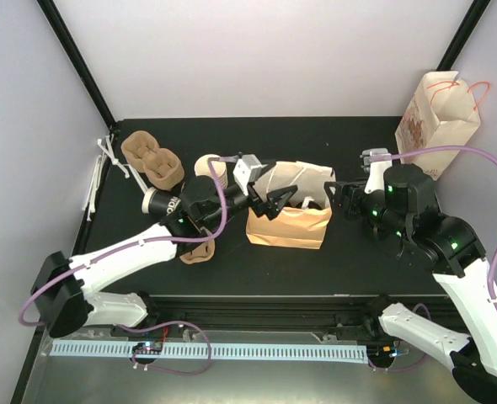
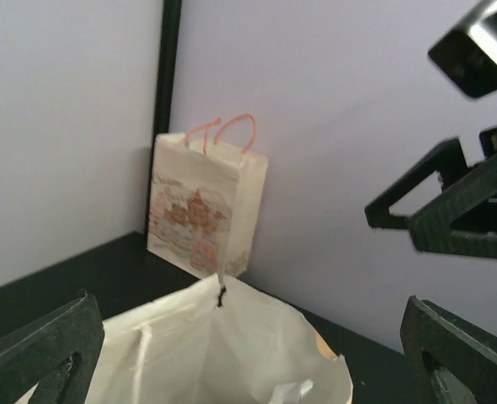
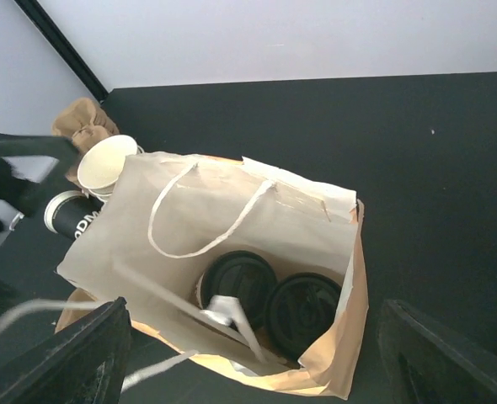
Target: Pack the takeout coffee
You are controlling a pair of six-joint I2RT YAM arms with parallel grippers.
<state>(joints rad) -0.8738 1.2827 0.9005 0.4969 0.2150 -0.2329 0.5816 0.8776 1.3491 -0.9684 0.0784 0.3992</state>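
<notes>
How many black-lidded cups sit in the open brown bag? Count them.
2: black-lidded cups and stand side by side at the bottom of the brown bag. Its folds may hide more.

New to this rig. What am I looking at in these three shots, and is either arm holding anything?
Two white-and-black robot arms bolted at a black table. The overhead view looks down from behind them; the other two views come from cameras on each wrist.

An open brown paper bag stands mid-table; the right wrist view shows two black-lidded cups inside. An uncapped white paper cup and a brown moulded-pulp carrier sit beside it, and a printed white gift bag stands in the far corner.

The left gripper hangs over the bag, the right gripper beside it. Both are open, holding nothing.
</notes>
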